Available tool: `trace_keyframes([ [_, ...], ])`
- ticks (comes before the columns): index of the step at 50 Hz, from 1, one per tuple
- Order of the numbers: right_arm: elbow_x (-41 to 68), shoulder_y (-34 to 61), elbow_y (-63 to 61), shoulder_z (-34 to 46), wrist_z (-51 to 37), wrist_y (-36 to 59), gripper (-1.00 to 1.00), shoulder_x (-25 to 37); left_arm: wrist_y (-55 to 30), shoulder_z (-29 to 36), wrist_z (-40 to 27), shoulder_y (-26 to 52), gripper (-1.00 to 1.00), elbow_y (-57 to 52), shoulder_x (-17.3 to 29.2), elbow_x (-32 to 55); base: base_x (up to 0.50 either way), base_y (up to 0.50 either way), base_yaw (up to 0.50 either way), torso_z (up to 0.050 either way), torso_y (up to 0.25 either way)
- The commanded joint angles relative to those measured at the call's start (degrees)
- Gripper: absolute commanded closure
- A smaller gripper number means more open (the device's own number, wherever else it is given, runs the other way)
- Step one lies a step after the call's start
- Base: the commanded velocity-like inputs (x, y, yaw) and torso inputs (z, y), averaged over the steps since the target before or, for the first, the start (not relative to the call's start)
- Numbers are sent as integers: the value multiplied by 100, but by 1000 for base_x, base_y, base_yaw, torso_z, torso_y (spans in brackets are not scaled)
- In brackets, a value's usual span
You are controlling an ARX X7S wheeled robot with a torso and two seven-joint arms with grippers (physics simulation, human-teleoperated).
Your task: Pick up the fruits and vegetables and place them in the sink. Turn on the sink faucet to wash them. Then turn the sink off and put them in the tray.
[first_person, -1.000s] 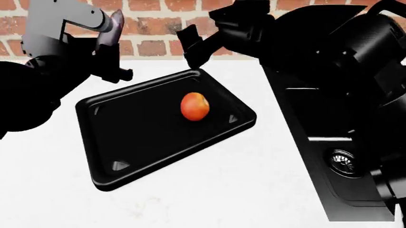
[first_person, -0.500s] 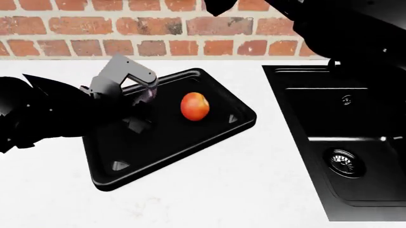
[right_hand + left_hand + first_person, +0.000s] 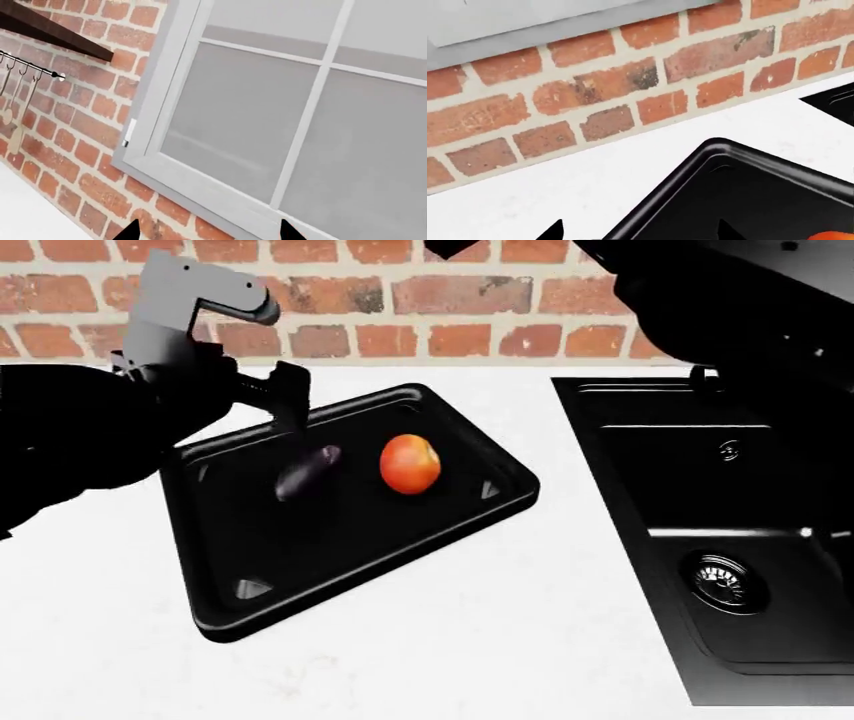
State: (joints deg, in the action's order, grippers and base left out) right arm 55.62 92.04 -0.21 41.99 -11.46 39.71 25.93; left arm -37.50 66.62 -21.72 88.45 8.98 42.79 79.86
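The glossy black tray lies left of centre on the white counter. The orange-red fruit and the dark purple eggplant both rest in it, side by side and apart. My left gripper hangs open just above the tray's far left rim, empty, a little above the eggplant. In the left wrist view its fingertips straddle the tray corner, with a sliver of fruit. The black sink is at right. My right gripper is open, raised high toward a window. I cannot make out the faucet.
A red brick wall runs behind the counter. My right arm fills the upper right of the head view above the sink. The drain and overflow show in the basin. A window and a shelf face the right wrist.
The left gripper came down onto the tray with the eggplant, let it go and rose toward the far left rim. The right arm lifted away from the sink.
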Motion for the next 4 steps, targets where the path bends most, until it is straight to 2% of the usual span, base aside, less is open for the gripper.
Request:
trace_keyframes([
  [1, -12, -90, -47, -32, -133, -48, -100, 5, 734, -495, -637, 91, -100, -1008, 479, -259, 0, 0, 0, 0, 0],
  [4, 34, -102, -95, -100, -257, -31, -100, 21, 818, -579, -896, 165, -100, -1530, 674, -383, 0, 0, 0, 0, 0],
])
